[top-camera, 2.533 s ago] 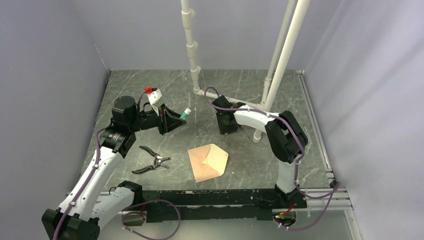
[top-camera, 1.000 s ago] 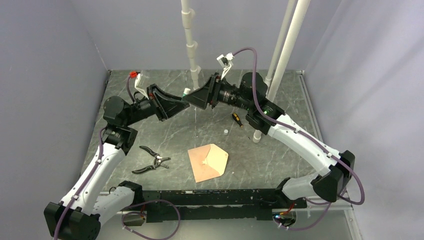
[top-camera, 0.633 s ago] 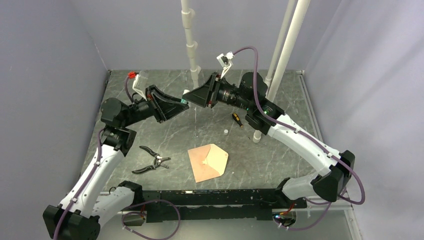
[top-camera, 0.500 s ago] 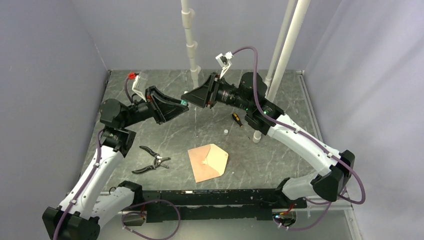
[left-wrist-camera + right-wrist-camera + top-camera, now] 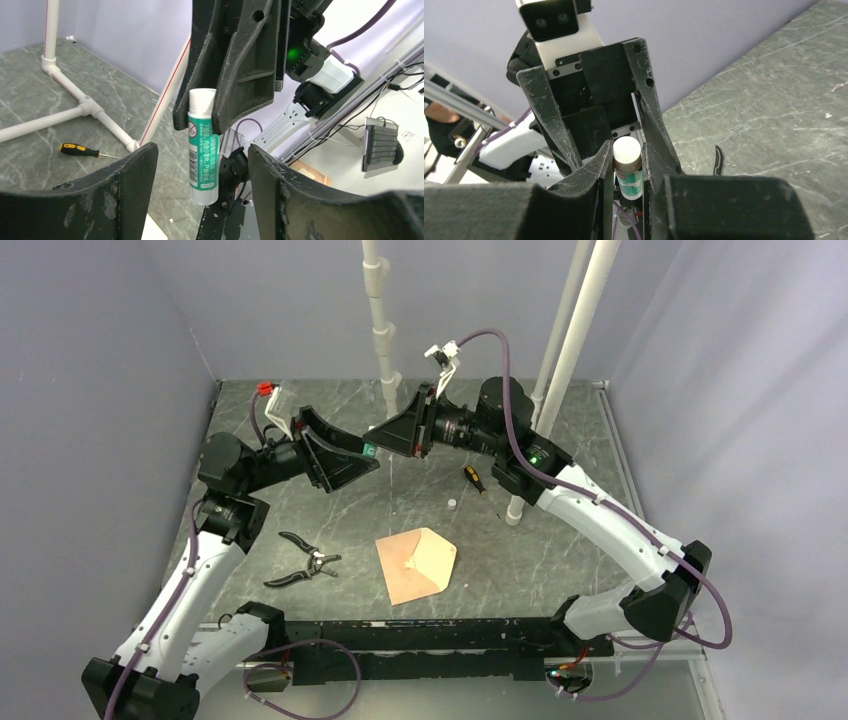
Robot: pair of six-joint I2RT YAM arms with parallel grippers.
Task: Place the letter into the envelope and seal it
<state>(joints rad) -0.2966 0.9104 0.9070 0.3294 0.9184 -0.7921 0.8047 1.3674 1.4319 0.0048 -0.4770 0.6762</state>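
The right gripper (image 5: 202,119) was clenched on a glue stick (image 5: 203,160) in mid-air. Its two dark fingers (image 5: 600,165) pressed the tube's white upper part from both sides, and the green-labelled lower part hung free below their tips. The left gripper (image 5: 200,155) faced it, released. Its fingers (image 5: 127,187) stood spread wide, one on each side of the tube, clear of it with a gap on both sides. In the right wrist view the tube's white round end sat tight between that gripper's own fingertips, with the left gripper's open fingers just beyond.

The envelope (image 5: 418,565) lay flat on the table (image 5: 560,560), well below and nearer the arm bases than both sets of fingers. Its paler pointed part lay on the side under the right arm. Whether the letter was in it could not be told.

A screwdriver (image 5: 473,478) lay below the right gripper's wrist. A pair of pliers (image 5: 305,562) lay under the left arm, well apart from its fingers.
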